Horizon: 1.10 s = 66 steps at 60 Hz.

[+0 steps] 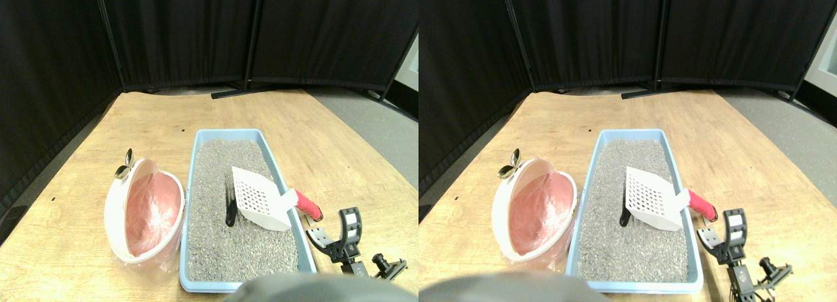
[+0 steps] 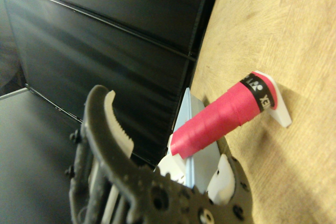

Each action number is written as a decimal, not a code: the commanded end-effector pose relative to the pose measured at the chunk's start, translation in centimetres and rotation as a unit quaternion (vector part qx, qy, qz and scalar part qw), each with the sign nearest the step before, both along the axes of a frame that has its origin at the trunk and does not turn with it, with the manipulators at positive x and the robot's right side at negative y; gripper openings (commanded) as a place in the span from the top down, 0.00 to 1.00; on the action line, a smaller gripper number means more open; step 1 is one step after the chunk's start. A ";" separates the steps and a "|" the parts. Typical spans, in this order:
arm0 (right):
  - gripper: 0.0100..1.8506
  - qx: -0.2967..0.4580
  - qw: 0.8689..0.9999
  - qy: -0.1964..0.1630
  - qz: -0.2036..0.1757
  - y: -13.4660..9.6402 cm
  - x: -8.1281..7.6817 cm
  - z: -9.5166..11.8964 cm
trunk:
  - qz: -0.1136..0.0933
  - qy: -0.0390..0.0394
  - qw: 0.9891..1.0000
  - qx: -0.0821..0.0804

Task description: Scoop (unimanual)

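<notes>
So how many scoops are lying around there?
1. The white slotted scoop leans in the blue litter tray, its red-wrapped handle sticking out over the right rim toward the gripper. None hidden that I can see.

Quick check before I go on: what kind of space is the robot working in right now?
Likely a lab test area: black curtain panels screen off a wooden tabletop, where a blue litter tray and a lined bin are staged.

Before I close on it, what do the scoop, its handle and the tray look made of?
The scoop looks like rigid white moulded plastic, matte, its blade pierced with rows of holes. Its handle appears wrapped in red grip tape, with spiral overlaps showing, finished by a black band. The tray looks like smooth pale blue plastic, filled with grey granular litter.
</notes>
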State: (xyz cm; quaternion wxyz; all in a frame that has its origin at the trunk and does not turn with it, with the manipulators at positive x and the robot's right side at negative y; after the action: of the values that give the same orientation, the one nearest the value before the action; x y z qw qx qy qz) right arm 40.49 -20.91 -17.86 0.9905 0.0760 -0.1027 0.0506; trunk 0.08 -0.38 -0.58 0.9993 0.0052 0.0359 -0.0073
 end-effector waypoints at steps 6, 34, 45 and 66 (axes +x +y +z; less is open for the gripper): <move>0.49 0.017 1.000 -0.001 -0.005 0.0 0.8 -0.1 | 0.005 -0.004 1.000 -0.013; 0.42 0.064 0.998 0.002 0.018 0.3 3.1 -0.9 | 0.007 -0.001 1.000 -0.018; 0.41 0.073 0.997 0.004 0.011 0.4 3.6 -1.6 | 0.007 -0.001 1.000 -0.019; 0.45 0.076 0.997 0.011 -0.005 0.0 4.5 -2.2 | 0.007 -0.001 1.000 -0.016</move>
State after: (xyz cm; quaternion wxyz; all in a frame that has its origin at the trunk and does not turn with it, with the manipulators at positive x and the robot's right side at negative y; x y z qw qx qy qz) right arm 44.90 -20.71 -19.88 0.9852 0.1428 -0.0853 0.0415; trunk -0.09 -0.36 -0.51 0.9994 -0.0066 0.0345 -0.0010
